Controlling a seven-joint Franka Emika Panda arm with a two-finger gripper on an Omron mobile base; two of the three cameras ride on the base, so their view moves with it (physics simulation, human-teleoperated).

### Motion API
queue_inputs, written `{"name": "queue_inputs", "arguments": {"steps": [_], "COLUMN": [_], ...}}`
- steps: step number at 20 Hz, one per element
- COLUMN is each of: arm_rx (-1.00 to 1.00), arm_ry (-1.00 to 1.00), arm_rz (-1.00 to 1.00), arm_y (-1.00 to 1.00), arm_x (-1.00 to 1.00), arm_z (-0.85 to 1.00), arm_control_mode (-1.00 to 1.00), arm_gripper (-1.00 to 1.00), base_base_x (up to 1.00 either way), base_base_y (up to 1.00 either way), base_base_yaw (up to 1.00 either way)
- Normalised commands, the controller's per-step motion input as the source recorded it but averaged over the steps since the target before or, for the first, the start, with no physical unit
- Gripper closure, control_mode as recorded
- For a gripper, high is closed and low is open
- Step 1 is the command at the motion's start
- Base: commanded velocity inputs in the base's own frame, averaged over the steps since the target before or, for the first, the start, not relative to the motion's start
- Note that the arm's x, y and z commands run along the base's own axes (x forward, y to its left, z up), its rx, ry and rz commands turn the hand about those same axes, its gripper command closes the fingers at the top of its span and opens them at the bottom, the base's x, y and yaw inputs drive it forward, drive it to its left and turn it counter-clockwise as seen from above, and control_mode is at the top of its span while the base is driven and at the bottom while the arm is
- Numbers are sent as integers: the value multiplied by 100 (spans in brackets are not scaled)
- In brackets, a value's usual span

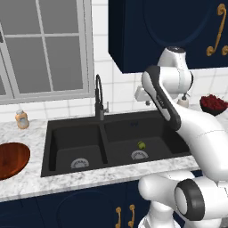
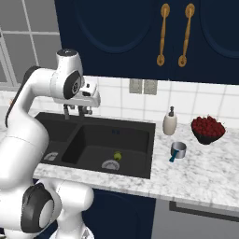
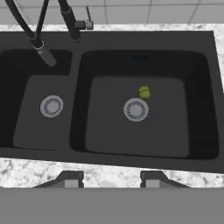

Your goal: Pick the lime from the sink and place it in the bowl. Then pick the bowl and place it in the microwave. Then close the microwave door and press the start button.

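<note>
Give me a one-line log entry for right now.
phase: approach | gripper: open, above sink | lime: right basin, by drain | bowl: on counter, left of sink

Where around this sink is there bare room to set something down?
Free: the counter strip in front of the sink, and the marble right of the small pot. Crowded: behind that pot, soap bottle and fruit bowl; far left holds the bowl.
</note>
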Motion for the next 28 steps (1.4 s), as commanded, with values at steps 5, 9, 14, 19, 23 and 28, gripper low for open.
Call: {"name": "queue_inputs", "arguments": {"steps": [5,9,14,19,23,28], "arm_rx": [1,0,4,3,0,0], "arm_ry": [0,2,13,6,0,0], "arm_rz": [0,0,0,0,0,1], "arm_y": [-3,-15,-9,-29,-35,-15], "arm_x": [-12,0,15,37,36,12], "arm_z": [-21,-97,-62,-43,-57,-75], "arm_control_mode": [-100,-100,-100,-100,-100,-100], "arm_gripper": [-100,-100,-100,-100,-100,-100], "base_base_x": [0,0,0,0,0,0], "base_base_y": [0,0,0,0,0,0], "base_base_yaw": [0,0,0,0,0,0]}}
